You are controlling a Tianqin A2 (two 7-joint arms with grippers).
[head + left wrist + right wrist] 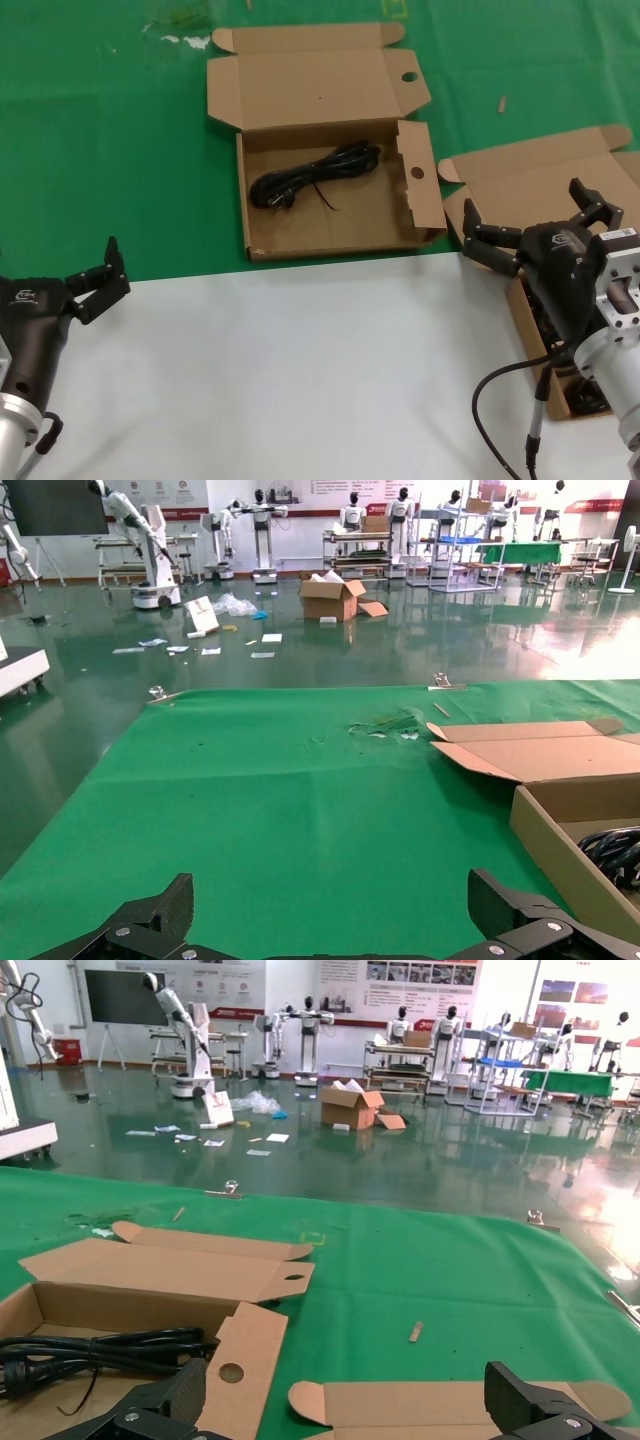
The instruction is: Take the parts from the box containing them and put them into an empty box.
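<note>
Two open cardboard boxes (330,160) (545,190), one coiled black cable (315,175) in the holed one, two grippers (95,280) (535,225).

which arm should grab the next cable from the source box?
Right. The right gripper hovers open over the plain-lidded box at the table's right. The left gripper sits open at the far left, well away.

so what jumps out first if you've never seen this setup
The open box with round holes in its flaps, lying on the green cloth, with one black coiled cable inside. Then the right end effector, open over the plain-lidded box at the right, where more cables show. The left end effector waits open over the white surface.
</note>
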